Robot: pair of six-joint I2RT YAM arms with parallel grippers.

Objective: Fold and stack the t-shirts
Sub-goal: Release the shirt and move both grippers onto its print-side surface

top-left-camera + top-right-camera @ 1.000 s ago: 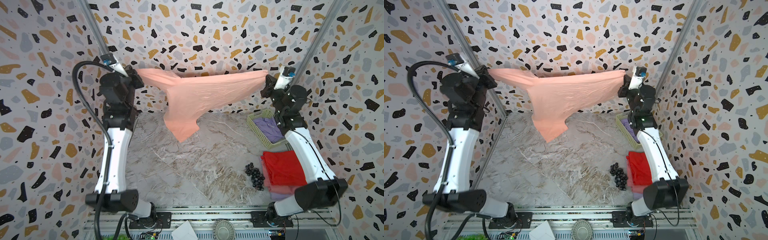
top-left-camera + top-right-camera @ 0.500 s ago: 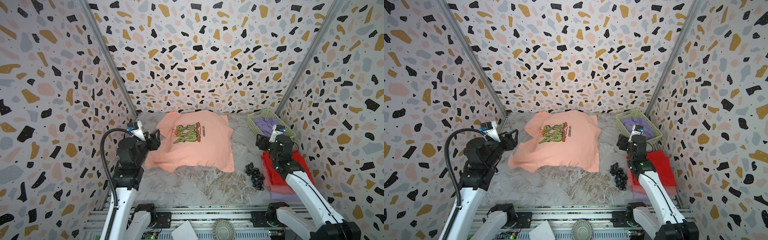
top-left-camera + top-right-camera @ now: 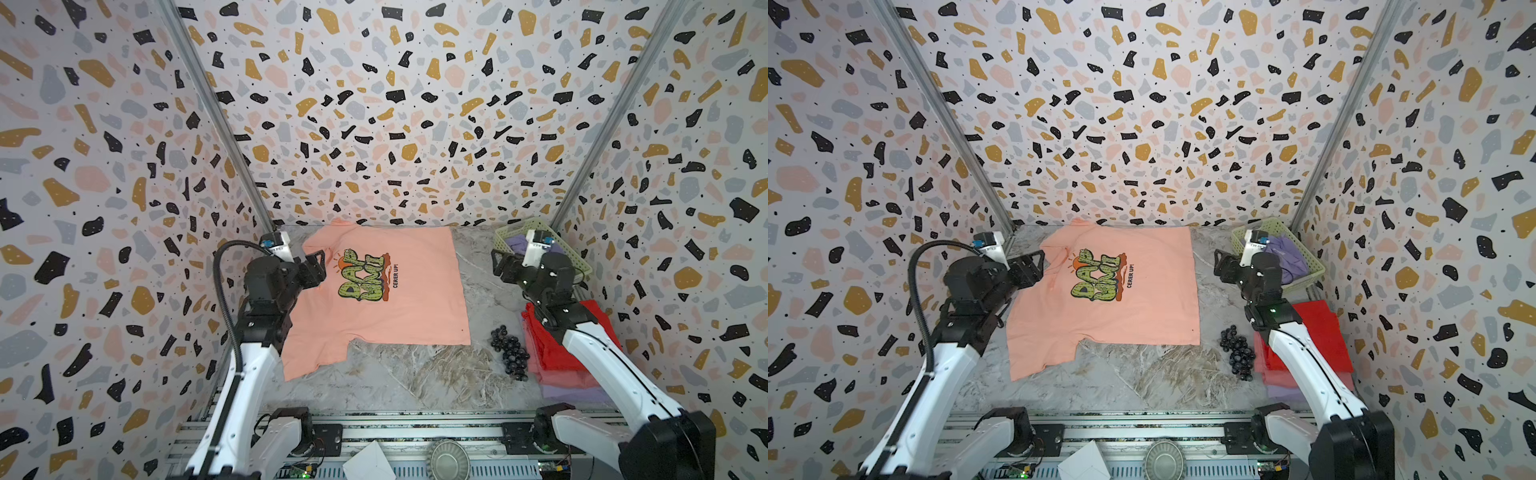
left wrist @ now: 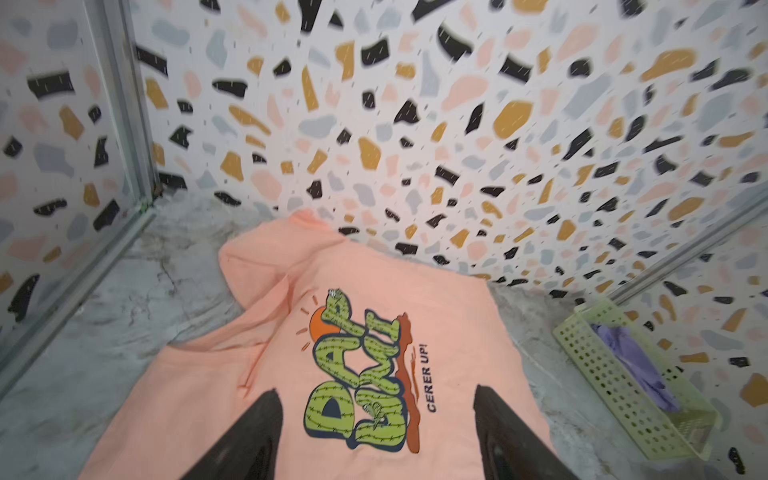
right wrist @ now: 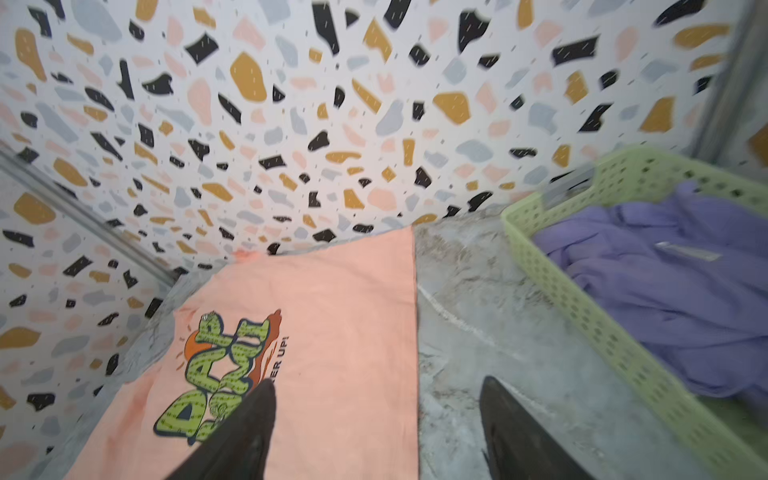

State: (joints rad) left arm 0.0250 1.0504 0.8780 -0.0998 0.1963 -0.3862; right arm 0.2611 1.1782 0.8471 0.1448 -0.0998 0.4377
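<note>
One peach tee (image 3: 399, 307) is laid flat mid-frame. One stack (image 3: 542, 353) of three tees, lower right, is half hidden by right arm (image 3: 602, 361). One basket (image 3: 505, 237), upper right, one lavender tee (image 5: 665, 291) inside. One grape bunch (image 3: 509, 353). Seen empty, jaws apart: left gripper (image 3: 321, 268), right gripper (image 3: 495, 264).

**Marble tabletop and its load**

The grey marble-patterned tabletop (image 3: 415, 386) carries four things. A peach cotton t-shirt (image 3: 411, 316) with a green bubble-letter print lies spread flat, print up, at the back middle, its far edge against the rear wall. A pale green perforated plastic basket (image 3: 508, 237) stands in the back right corner. A stack of folded t-shirts (image 3: 548, 357), red on top, sits front right. A bunch of dark grapes (image 3: 509, 351) lies just beside it.
</note>
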